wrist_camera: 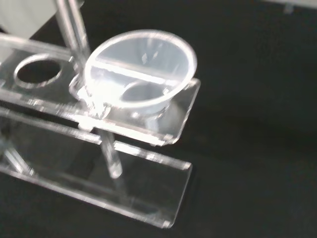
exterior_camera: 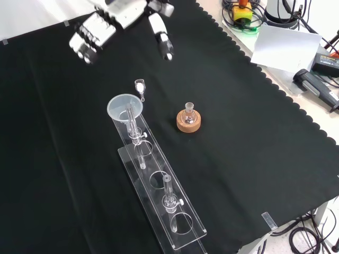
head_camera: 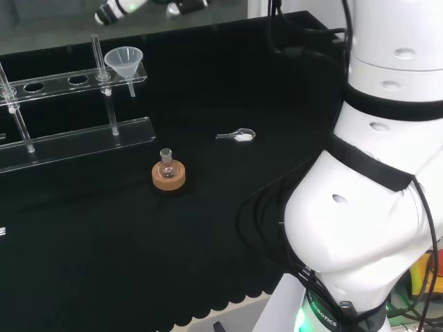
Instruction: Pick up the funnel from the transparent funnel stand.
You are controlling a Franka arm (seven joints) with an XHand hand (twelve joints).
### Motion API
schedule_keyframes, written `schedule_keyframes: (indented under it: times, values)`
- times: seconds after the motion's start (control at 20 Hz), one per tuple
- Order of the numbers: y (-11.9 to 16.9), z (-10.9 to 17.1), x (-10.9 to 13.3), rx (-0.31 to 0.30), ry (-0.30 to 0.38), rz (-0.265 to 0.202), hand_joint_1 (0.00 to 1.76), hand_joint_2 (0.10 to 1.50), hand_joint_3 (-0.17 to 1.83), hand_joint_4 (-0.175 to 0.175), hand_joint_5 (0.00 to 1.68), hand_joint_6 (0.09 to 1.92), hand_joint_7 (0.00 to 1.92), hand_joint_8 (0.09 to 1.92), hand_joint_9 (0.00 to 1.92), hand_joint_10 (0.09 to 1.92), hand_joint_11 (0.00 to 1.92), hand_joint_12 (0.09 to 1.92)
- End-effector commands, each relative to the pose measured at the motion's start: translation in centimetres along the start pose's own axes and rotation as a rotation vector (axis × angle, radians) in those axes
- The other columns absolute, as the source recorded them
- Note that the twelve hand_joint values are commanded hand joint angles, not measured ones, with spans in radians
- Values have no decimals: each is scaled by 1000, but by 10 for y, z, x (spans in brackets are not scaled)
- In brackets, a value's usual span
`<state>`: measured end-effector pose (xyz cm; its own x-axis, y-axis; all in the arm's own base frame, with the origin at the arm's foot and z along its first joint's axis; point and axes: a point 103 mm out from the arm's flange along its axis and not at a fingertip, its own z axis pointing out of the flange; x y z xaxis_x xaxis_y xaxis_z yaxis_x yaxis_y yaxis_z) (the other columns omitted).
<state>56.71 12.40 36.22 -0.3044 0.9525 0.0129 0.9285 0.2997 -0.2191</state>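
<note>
Funnel (exterior_camera: 125, 107) upright in transparent funnel stand (exterior_camera: 159, 182), spout down, robot hand (exterior_camera: 114, 24) above, fingers relaxed, empty

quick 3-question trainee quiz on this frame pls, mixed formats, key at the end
1. True or false: the funnel sits in an end hole of the transparent stand.
2. Multiple choice: in the front view, the robot hand is
A) closed round the funnel
B) apart from the funnel, fingers relaxed, holding nothing
C) resting on the cork ring
3. Fill in: the small flask stands on a ____ ring.

Key: 1 true. 2 B. 3 cork.
</note>
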Motion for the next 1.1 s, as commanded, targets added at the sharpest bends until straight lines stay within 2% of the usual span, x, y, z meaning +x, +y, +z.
schedule_keyframes:
  times: [0.05,0.15,0.3,0.65,0.85,1.0,1.1]
  values:
    - [3,16,22,54,-2,-35,223,508,1,-118,0,87,1,87,0,87,34,87]
    - [4,22,25,59,6,-27,237,529,6,-124,0,87,9,87,0,87,20,87]
    - [7,32,27,47,18,-6,251,548,4,-130,0,87,21,87,0,87,2,260]
    - [19,64,26,-21,49,129,282,595,8,-148,0,87,77,87,23,87,0,557]
    - [27,76,24,-5,45,164,282,595,5,-138,0,87,88,117,44,87,0,612]
    - [35,85,21,21,37,170,281,594,3,-129,0,87,84,154,44,87,0,660]
    - [40,89,19,44,32,167,280,592,1,-127,0,87,40,250,14,145,0,700]
